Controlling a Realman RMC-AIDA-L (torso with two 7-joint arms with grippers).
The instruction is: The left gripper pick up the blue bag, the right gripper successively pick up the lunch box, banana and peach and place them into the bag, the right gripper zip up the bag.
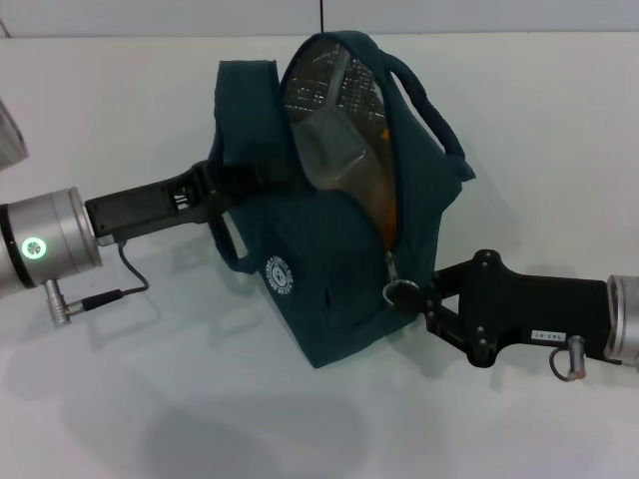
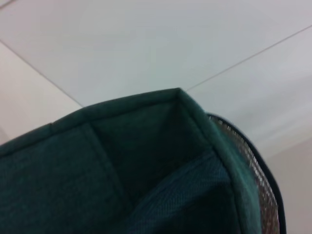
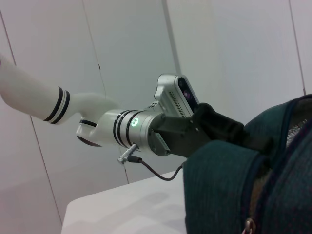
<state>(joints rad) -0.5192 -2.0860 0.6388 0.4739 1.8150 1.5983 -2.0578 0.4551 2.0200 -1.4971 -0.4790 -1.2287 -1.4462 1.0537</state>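
Note:
The blue bag [image 1: 329, 249] stands on the white table, tilted, its top zipper partly open onto silver foil lining [image 1: 324, 80]. Inside show the clear lunch box [image 1: 334, 150] and an orange strip of the banana [image 1: 385, 205]; the peach is hidden. My left gripper [image 1: 240, 180] reaches in from the left and is shut on the bag's left rim beside a loop handle. From the right, my right gripper [image 1: 414, 294] is shut on the ring zipper pull [image 1: 401, 292] at the low end of the zipper. The lower part of the left wrist view is filled with bag fabric [image 2: 122, 161]. The right wrist view shows the left gripper [image 3: 219, 129] on the bag [image 3: 224, 190].
The white table [image 1: 150, 399] stretches around the bag. A cable [image 1: 110, 292] hangs from the left wrist close to the tabletop. A grey object's corner [image 1: 8, 130] shows at the far left edge. White wall panels stand behind the table.

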